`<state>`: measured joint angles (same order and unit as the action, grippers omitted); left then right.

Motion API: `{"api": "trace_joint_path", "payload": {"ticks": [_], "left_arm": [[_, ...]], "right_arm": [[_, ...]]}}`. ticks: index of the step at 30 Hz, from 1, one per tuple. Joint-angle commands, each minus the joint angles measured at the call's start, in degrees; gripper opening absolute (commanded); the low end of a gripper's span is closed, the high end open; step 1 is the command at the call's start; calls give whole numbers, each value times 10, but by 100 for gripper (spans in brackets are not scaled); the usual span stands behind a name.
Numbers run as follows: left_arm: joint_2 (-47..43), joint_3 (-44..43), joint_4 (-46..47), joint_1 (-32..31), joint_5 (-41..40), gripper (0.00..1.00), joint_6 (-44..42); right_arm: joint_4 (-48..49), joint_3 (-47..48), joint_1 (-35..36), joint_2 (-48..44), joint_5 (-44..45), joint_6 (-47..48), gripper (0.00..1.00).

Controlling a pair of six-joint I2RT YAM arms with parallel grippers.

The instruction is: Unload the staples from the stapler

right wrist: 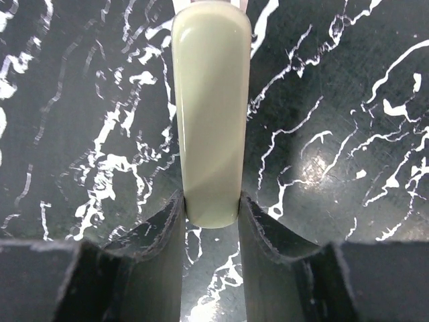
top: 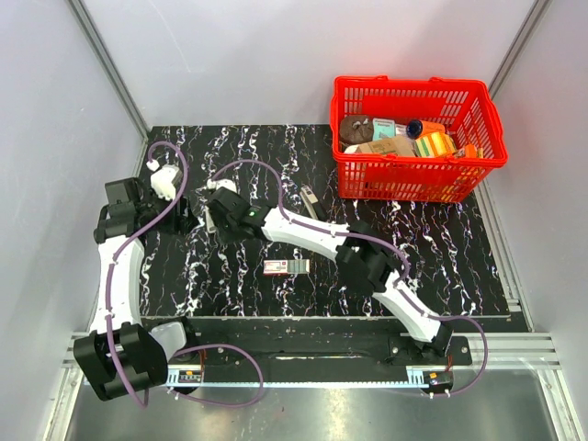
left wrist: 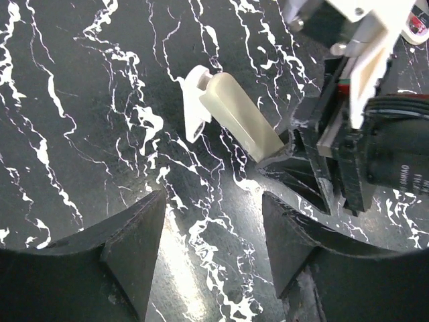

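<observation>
Right wrist view: the stapler (right wrist: 211, 121) is pinched at one end by the right gripper (right wrist: 211, 208), apparently over the left part of the table (top: 367, 276), about midway front to back. The left gripper (left wrist: 213, 201), half open and empty, should be aligned squarely before closing.

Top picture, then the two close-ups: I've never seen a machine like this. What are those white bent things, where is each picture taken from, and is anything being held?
The white bent things are two robot arms bolted side by side, the left arm and the right arm. The top picture comes from a fixed camera above and behind them. Each close-up comes from a small camera on one wrist, looking past that arm's own two-fingered tool. On the black marbled mat lies a small flat box, and a red basket of odds and ends stands at the far right. The right tool is clamped on one end of a pale stapler. The left tool hangs open facing it, holding nothing.
</observation>
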<state>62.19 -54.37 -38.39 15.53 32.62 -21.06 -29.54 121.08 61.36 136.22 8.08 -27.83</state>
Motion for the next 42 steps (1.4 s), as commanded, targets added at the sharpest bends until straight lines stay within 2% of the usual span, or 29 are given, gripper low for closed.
{"api": "trace_joint_path", "payload": {"ticks": [1,11,16,22,39,42], "left_arm": [[-16,-7,-13,8,33,64,8],[-10,1,-13,17,42,63,12],[-15,11,-9,18,37,63,10],[-21,18,-6,18,29,64,6],[-29,30,-19,18,26,64,-6],[-29,29,-19,18,28,64,-6]], "right_arm": [[-117,65,-1,14,19,40,0],[-157,9,-1,-67,25,68,0],[-141,-58,-2,-133,26,65,0],[-144,-90,-2,-173,18,63,0],[-208,6,-2,-59,2,94,0],[-228,47,-2,-28,0,98,0]]}}
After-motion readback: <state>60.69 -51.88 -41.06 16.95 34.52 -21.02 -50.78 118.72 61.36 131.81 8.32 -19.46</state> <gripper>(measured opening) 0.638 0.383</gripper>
